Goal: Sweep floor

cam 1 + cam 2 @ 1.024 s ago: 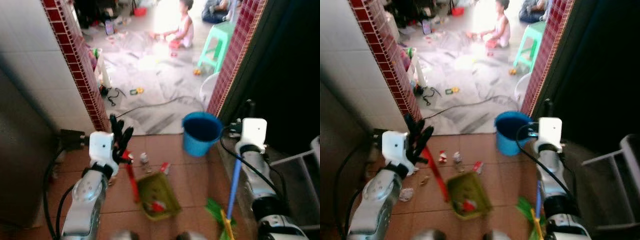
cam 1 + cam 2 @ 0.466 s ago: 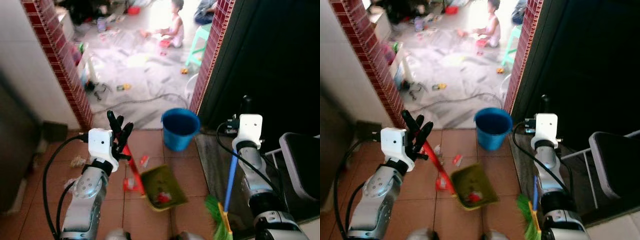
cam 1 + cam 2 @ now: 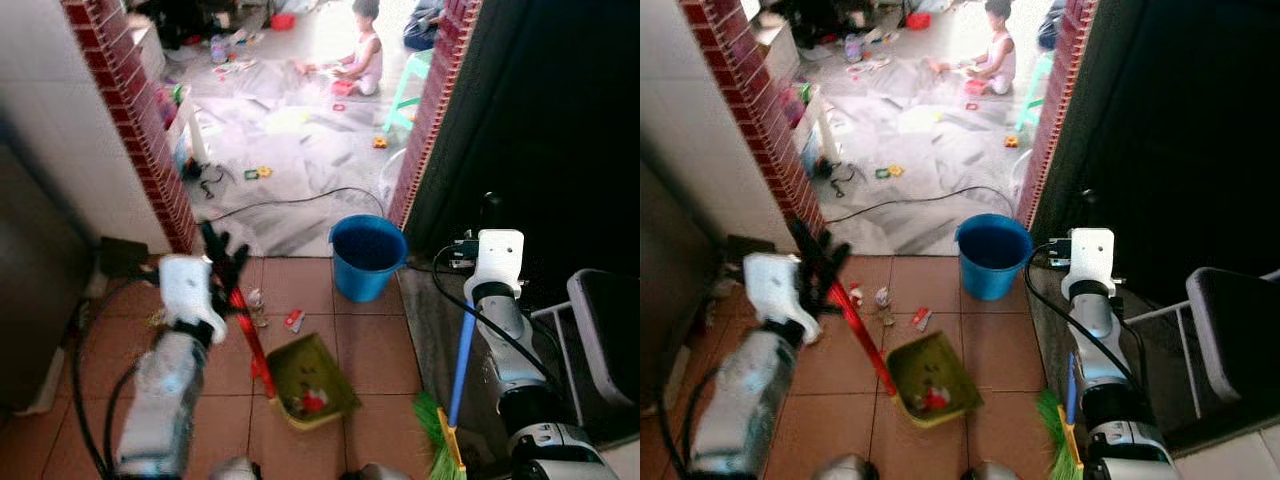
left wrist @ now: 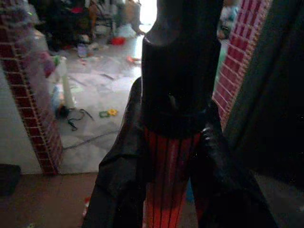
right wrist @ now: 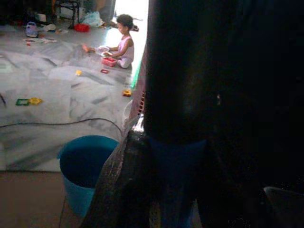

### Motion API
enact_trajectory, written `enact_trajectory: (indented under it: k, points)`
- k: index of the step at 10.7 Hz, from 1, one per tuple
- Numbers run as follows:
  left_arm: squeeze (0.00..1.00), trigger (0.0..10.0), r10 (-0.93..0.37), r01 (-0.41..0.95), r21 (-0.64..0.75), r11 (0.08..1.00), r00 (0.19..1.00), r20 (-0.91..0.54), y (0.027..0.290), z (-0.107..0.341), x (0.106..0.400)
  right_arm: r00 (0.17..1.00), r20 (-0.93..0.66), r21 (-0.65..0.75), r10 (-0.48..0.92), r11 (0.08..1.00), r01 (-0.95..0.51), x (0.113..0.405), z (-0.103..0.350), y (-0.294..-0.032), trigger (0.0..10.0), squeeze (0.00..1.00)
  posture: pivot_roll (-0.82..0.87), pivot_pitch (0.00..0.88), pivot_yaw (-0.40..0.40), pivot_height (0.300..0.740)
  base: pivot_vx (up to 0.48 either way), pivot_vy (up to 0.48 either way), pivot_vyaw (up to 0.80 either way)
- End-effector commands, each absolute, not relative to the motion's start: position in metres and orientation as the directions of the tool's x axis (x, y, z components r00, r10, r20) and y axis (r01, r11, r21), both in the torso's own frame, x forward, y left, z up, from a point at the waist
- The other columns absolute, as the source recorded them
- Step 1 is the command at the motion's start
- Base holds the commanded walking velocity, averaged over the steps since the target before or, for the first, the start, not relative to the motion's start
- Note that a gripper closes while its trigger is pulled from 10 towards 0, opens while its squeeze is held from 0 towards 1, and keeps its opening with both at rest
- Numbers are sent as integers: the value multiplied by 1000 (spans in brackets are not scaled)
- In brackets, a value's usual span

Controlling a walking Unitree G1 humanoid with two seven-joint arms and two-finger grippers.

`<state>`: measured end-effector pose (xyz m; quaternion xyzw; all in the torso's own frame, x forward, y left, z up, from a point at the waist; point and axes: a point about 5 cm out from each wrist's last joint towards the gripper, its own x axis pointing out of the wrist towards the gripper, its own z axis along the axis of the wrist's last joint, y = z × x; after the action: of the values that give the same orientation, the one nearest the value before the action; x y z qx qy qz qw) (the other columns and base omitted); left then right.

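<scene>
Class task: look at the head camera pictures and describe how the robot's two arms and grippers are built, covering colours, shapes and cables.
Both arms are silver, rounded segments. Each wrist carries a white boxy block with a small dark dot, topped by long black fingers: left gripper, right gripper. Black cables loop alongside each forearm.

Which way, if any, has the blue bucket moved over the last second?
No. The blue bucket sits at the foot of the right brick pillar just as before; the shift is the camera's.
</scene>
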<state>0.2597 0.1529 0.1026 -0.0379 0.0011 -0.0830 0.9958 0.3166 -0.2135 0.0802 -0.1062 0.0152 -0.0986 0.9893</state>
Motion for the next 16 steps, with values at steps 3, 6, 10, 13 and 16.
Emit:
enact_trajectory:
  k: [3,6,10,13,16]
  points:
    - [0,10000,-78,100,-68,993,960,269,161,169,279,981,-8,-238,-195,953,188,316,80,-216,10000,0,1,0,-26,740,0,0,0]
    - [0,10000,-26,52,-53,997,912,410,174,215,291,982,-14,-240,-187,954,178,316,78,-213,10000,0,4,0,-28,740,0,0,0]
    - [0,10000,2,28,-54,998,872,490,176,237,300,984,-13,-233,-175,958,167,318,79,-209,10000,0,4,0,-27,740,60,0,0]
    - [0,10000,-12,45,-55,997,870,494,170,238,302,986,-16,-228,-166,961,158,318,78,-208,10000,0,2,0,-29,740,369,0,-146]
    - [0,10000,-8,45,-61,997,863,505,170,241,303,988,-14,-230,-157,962,150,319,78,-205,10000,0,6,0,-30,740,480,0,0]
